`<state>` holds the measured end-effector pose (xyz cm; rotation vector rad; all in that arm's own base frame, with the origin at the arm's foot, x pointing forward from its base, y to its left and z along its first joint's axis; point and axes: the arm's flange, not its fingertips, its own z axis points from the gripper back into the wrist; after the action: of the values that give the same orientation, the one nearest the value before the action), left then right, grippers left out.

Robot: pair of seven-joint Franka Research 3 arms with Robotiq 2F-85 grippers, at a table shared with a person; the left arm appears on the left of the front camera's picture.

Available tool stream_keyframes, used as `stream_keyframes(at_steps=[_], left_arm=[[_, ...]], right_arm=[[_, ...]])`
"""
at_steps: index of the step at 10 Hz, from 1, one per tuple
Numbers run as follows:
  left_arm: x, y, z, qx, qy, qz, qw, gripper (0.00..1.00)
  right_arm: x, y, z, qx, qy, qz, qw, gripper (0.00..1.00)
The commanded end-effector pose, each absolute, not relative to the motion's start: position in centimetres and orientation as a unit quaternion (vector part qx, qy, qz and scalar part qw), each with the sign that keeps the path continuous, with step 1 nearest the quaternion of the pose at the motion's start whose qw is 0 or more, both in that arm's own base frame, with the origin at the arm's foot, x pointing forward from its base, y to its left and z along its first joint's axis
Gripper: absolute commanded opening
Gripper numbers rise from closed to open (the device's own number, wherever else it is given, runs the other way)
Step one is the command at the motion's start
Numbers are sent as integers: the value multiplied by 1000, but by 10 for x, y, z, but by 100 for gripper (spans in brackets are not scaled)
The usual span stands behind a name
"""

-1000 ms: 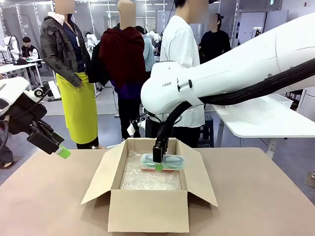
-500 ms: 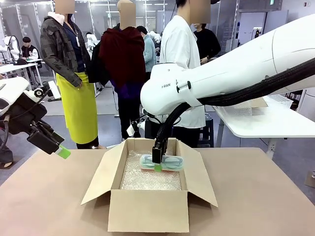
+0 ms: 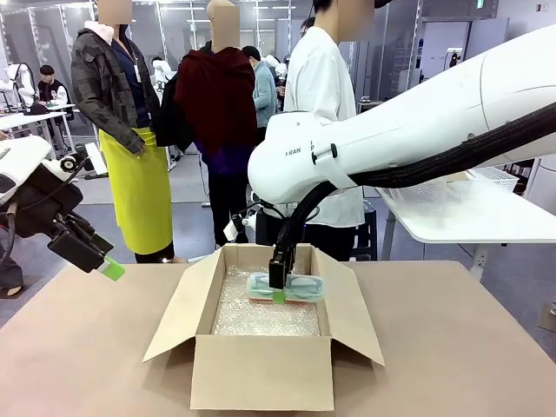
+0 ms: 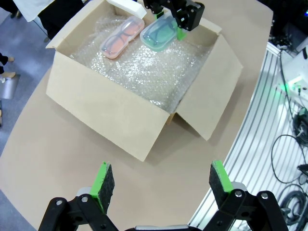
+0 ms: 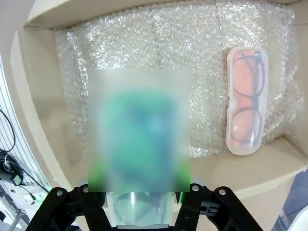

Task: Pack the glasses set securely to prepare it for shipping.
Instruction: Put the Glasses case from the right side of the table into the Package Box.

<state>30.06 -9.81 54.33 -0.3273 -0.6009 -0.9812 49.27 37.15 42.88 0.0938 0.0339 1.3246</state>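
Observation:
My right gripper [image 3: 278, 291] reaches down into the open cardboard box [image 3: 261, 372] and is shut on the mint green glasses case [image 3: 300, 287], holding it just above the bubble wrap [image 3: 252, 317]. The left wrist view has that mint case [image 4: 159, 32] beside the pink case [image 4: 121, 37], with the right gripper [image 4: 185, 19] on it. In the right wrist view the pink case [image 5: 246, 101] lies flat on the wrap near the box wall, spectacles inside, and the mint case [image 5: 137, 209] sits between my fingers. My left gripper [image 3: 104, 263] hovers open, high at the table's left [image 4: 159, 175].
The box's flaps [image 3: 178, 308] are spread outward on the brown table [image 3: 452, 347]. A person in a white top [image 3: 321, 95] stands just beyond the far edge. A white table [image 3: 460, 213] stands at the right.
My right gripper has edged slightly left with the mint case, then held still. The left arm has not moved.

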Motion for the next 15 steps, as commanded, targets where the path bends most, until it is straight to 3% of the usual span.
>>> stream_keyframes(at_steps=[1, 6, 15], left_arm=[[300, -97, 544, -165, -284, -465, 822, 100], [300, -97, 544, -165, -284, -465, 822, 100], [300, -97, 544, -165, -284, -465, 822, 100]], right_arm=[[508, 391, 410, 31, 13, 654, 755, 64], [535, 414, 357, 29, 37, 675, 737, 64], [540, 410, 328, 46, 34, 673, 737, 64]])
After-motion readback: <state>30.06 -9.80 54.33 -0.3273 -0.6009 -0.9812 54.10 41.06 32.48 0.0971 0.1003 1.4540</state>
